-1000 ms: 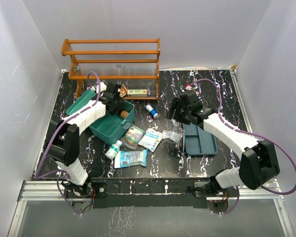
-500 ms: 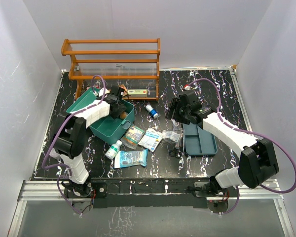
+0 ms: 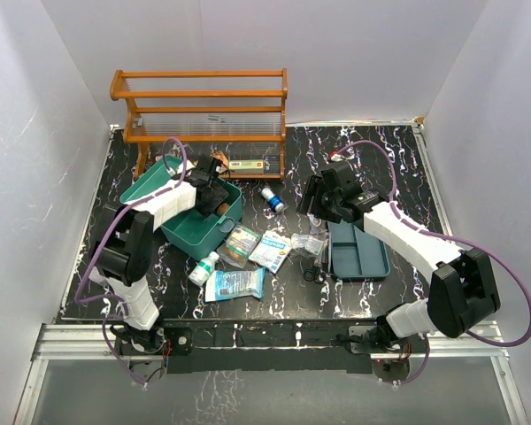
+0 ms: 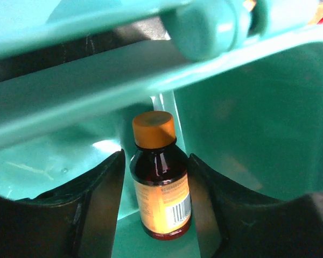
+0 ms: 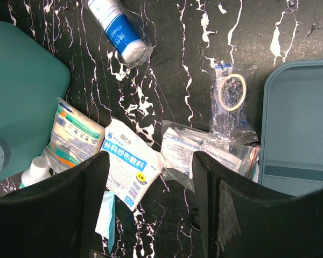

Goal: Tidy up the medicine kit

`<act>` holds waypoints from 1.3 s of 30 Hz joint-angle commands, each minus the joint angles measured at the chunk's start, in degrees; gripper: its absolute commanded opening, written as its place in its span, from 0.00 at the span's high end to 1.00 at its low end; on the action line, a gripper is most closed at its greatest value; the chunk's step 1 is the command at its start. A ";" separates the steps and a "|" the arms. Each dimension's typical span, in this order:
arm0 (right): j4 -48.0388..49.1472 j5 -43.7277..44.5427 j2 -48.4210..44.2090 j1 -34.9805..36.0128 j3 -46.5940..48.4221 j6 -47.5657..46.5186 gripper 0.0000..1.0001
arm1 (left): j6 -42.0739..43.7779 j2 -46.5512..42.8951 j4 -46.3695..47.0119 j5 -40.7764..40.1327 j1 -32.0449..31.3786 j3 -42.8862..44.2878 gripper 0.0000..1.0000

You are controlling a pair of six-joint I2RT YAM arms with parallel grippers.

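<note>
The teal medicine kit box (image 3: 197, 235) stands open at the left, its lid (image 3: 150, 182) laid back. My left gripper (image 3: 216, 196) reaches inside it. In the left wrist view the gripper (image 4: 155, 161) is part open around a brown bottle (image 4: 159, 193) with an orange cap, low against the box's inner wall (image 4: 247, 129). The darker insert tray (image 3: 359, 253) lies at the right. My right gripper (image 3: 311, 204) hovers open and empty left of the tray. In the right wrist view it (image 5: 151, 161) hangs above a white packet (image 5: 130, 166) and clear bags (image 5: 204, 148).
An orange wooden rack (image 3: 199, 111) stands at the back, a thermometer box (image 3: 246, 165) under it. Loose on the table: a blue-and-white roll (image 3: 272, 198), a striped packet (image 3: 240, 243), a blue packet (image 3: 234, 283), a small white bottle (image 3: 203, 267), a bagged ring (image 5: 232, 91).
My left gripper has moved a little to the front and deeper into the box with the brown bottle. The right arm has barely shifted.
</note>
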 commanded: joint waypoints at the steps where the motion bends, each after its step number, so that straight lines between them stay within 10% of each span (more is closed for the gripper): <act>1: 2.79 0.76 -2.41 0.27 2.34 0.08 0.39 | 5.16 -5.90 -5.65 -0.46 -0.24 2.81 0.49; 16: 12.75 0.41 -2.51 0.26 -2.86 0.15 0.39 | 40.15 -25.85 -14.41 7.24 -0.33 6.78 0.37; 21: 13.72 -0.47 -2.14 0.24 -3.41 -0.30 0.39 | 51.70 -37.34 -13.62 4.47 -0.16 1.99 0.04; 26: 13.67 -0.64 -2.11 0.25 -3.51 -0.94 0.39 | 59.78 -42.94 -15.08 2.42 -0.15 1.88 0.01; 39: 12.47 0.54 -2.39 0.20 -3.45 -1.57 0.39 | 82.79 -51.42 -29.52 43.08 -0.15 -6.83 0.06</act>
